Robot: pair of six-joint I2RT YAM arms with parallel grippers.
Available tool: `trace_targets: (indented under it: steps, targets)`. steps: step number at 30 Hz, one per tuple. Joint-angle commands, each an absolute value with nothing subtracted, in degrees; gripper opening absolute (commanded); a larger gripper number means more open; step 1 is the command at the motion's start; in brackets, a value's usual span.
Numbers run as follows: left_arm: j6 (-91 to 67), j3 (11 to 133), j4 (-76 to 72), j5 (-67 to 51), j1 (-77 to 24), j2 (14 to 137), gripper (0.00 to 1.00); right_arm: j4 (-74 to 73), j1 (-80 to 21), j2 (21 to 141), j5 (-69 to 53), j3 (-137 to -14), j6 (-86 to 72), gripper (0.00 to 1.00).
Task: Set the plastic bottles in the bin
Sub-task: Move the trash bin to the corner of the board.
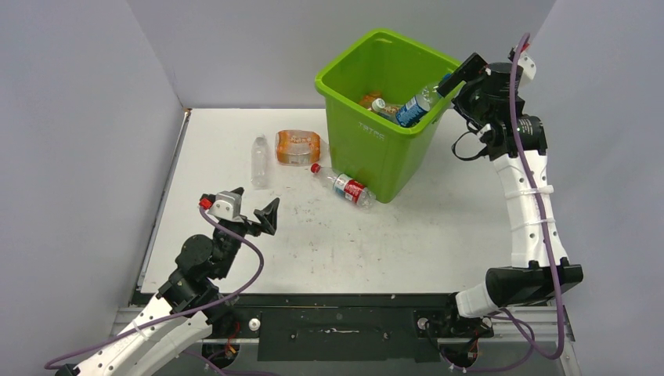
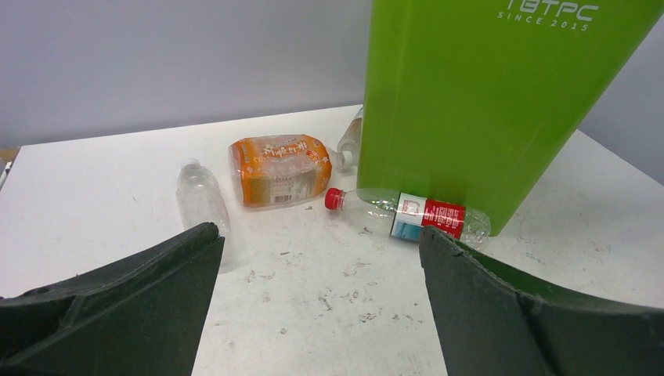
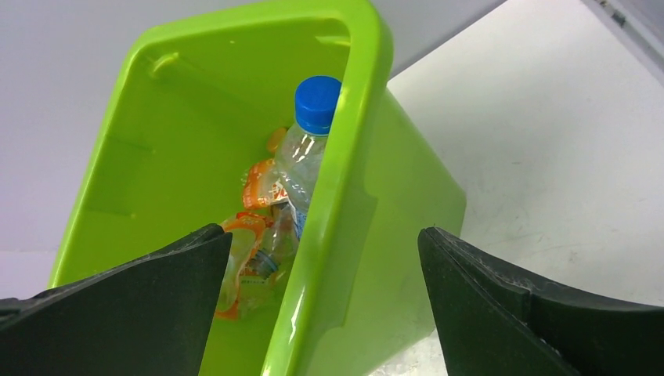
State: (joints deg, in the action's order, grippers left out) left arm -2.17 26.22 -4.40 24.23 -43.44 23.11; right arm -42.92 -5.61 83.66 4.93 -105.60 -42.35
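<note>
— Where does the bin stand?
— The bin [image 1: 376,129] is on the far part of the table [image 1: 407,235], right of centre.
— And the right gripper?
— The right gripper [image 3: 325,232] hangs above the bin's right rim, its jaws wide apart with nothing between them. Just below it a blue-capped bottle [image 3: 309,149] leans inside against the right wall, cap up, over crushed orange bottles [image 3: 249,235] at the bottom.
— What lies outside the bin?
— A red-capped bottle [image 2: 407,215] lies on its side, its bottom end at the bin's nearest corner. An orange-labelled bottle [image 2: 279,168] lies just left of the bin, with a clear bottle [image 2: 202,200] beside it, further left. Another clear one [image 2: 350,145] shows partly behind the orange one, next to the bin wall.
— The left gripper?
— The left gripper [image 2: 317,235] hovers over the near left of the table, apart from those bottles, fully spread and empty.
</note>
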Motion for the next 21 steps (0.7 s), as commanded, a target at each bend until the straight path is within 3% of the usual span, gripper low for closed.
trace_targets:
  steps: [1,12,21]
  targets:
    - [-1.14,28.57,-5.1,24.79,-43.62,22.95,0.96,-40.05,-5.36,84.82,1.85,-104.81,-43.91,0.92]
    - [-0.95,28.48,-5.3,25.14,-43.83,22.78,0.96,-38.97,-5.44,86.62,-1.29,-102.28,-45.04,0.7]
    - [-0.76,28.42,-5.25,25.31,-44.01,22.59,0.96,-38.39,-5.44,86.56,-0.63,-102.43,-45.35,0.34]
